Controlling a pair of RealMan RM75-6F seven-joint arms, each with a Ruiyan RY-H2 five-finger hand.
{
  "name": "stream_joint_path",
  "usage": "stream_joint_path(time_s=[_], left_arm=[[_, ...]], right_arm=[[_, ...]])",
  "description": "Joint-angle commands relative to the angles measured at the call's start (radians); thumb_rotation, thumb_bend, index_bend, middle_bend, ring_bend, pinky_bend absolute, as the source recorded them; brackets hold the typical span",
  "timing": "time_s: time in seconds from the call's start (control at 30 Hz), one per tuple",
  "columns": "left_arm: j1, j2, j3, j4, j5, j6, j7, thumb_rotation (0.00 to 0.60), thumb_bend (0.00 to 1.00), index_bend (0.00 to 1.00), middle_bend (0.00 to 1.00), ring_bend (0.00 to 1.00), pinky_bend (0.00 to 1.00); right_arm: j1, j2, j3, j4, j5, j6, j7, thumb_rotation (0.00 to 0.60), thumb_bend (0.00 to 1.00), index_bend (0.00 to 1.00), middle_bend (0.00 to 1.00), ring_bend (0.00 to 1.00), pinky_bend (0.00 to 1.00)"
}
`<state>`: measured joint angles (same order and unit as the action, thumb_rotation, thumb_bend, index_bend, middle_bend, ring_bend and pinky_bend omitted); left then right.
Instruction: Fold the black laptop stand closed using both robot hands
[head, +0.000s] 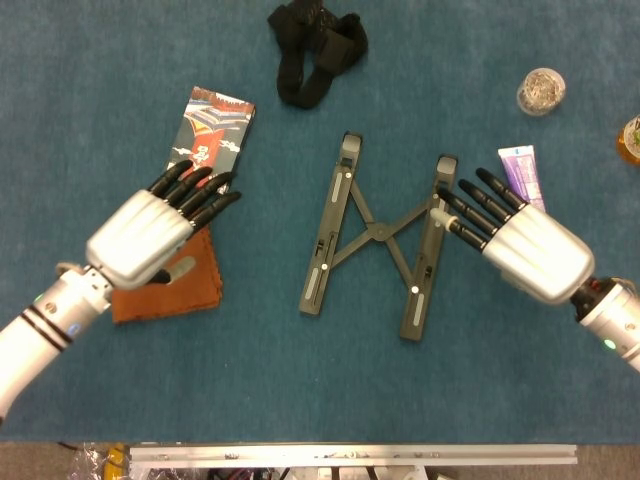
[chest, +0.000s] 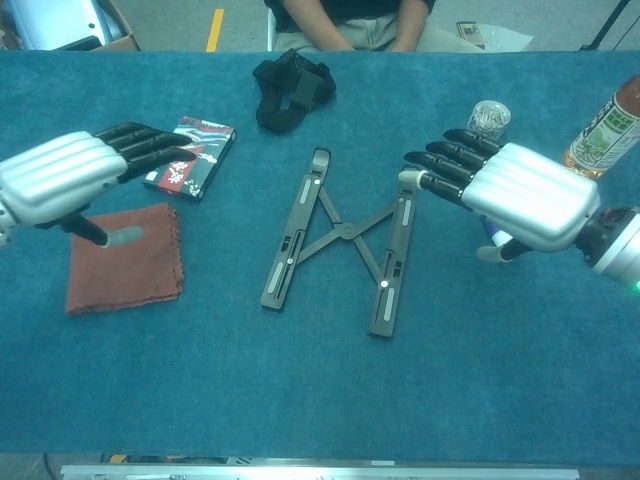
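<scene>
The black laptop stand (head: 374, 234) (chest: 343, 238) lies spread open in an X on the blue table, its two rails apart. My right hand (head: 520, 240) (chest: 505, 193) hovers just right of the right rail, fingers spread and pointing at it, holding nothing. My left hand (head: 155, 230) (chest: 70, 176) hangs over the brown cloth, well left of the stand, fingers extended and empty.
A brown cloth (head: 200, 285) (chest: 125, 265) and a patterned booklet (head: 215, 125) (chest: 190, 155) lie left of the stand. A black strap bundle (head: 315, 45) (chest: 290, 90) sits behind it. A purple tube (head: 520, 165), a glass jar (head: 541, 91) (chest: 487, 116) and a bottle (chest: 605, 125) stand at the right.
</scene>
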<state>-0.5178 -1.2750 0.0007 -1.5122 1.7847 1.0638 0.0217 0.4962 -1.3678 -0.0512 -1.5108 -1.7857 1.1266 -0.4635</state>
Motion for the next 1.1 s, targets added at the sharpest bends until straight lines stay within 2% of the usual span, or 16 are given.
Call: stream_joint_path(time_s=[0.03,0.2,0.4,0.63,1.1], left_arm=[[-0.030,-0.031,-0.006,0.026,-0.004,-0.023,-0.008,0.600,0.28,0.00,0.00,0.00,0.04],[-0.062,-0.076,-0.010,0.056,-0.010,-0.028,-0.017,0.600,0.28,0.00,0.00,0.00,0.04],[-0.090,-0.119,-0.007,0.091,-0.008,-0.017,-0.037,0.600,0.28,0.00,0.00,0.00,0.04],[-0.122,-0.175,-0.015,0.141,-0.020,-0.007,-0.060,0.600,0.28,0.00,0.00,0.00,0.04],[-0.189,-0.228,-0.042,0.144,-0.146,-0.121,-0.055,0.600,0.28,0.00,0.00,0.00,0.04]], right_arm=[[0.004,-0.009,-0.001,0.020,-0.012,0.001,-0.026,0.600,0.00,0.00,0.00,0.00,0.04],[0.006,-0.026,0.004,0.052,0.001,-0.008,-0.042,0.600,0.00,0.00,0.00,0.00,0.03],[0.019,-0.090,0.020,0.141,-0.018,0.014,-0.069,0.600,0.00,0.00,0.00,0.00,0.03],[0.032,-0.152,0.005,0.230,-0.056,0.031,-0.070,0.600,0.00,0.00,0.00,0.00,0.02],[0.061,-0.274,-0.036,0.393,-0.132,0.075,-0.024,0.600,0.02,0.00,0.00,0.00,0.02]])
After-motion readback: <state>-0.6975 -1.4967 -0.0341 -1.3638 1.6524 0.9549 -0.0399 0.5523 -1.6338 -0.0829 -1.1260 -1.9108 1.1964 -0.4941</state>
